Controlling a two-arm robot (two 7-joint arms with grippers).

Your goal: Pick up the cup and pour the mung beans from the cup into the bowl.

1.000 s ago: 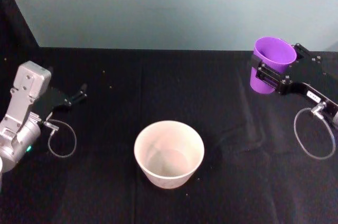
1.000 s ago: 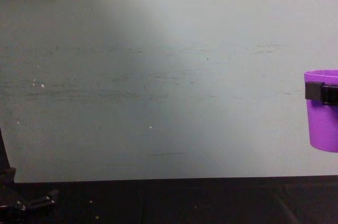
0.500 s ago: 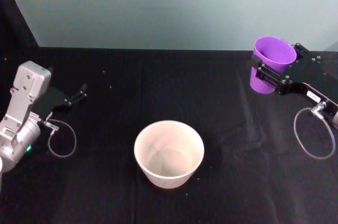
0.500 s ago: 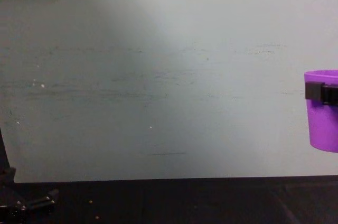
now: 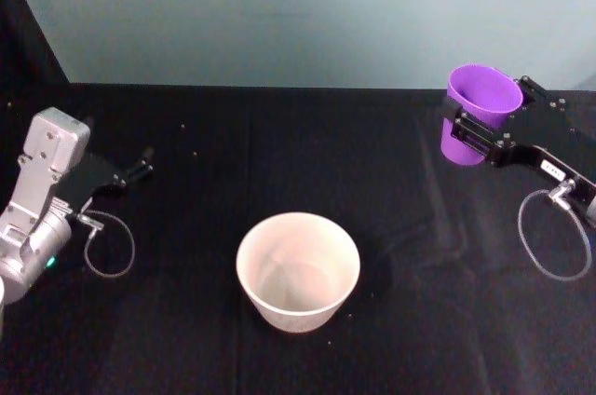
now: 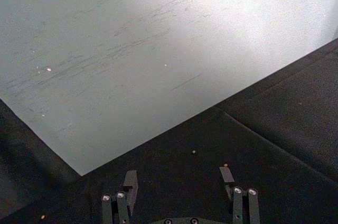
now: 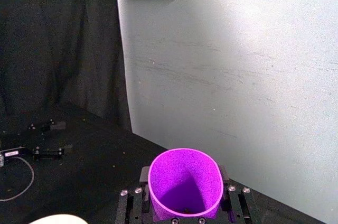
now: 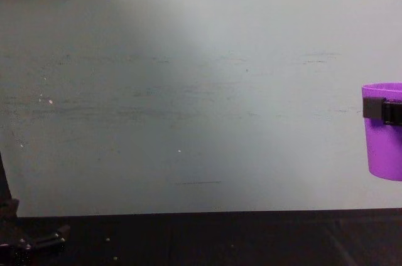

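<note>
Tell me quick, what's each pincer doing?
Left pincer: open, empty, low on the left.
Right pincer: closed on the cup, held up on the right.

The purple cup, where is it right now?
In the head view the cup is held upright in the right gripper, raised off the table at the far right, well apart from the white bowl in the middle.

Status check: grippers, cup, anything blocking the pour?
Right gripper shut on cup, upright, lifted off the table, far right. Left gripper open, parked left. Bowl centre, looks empty. Nothing between cup and bowl.
</note>
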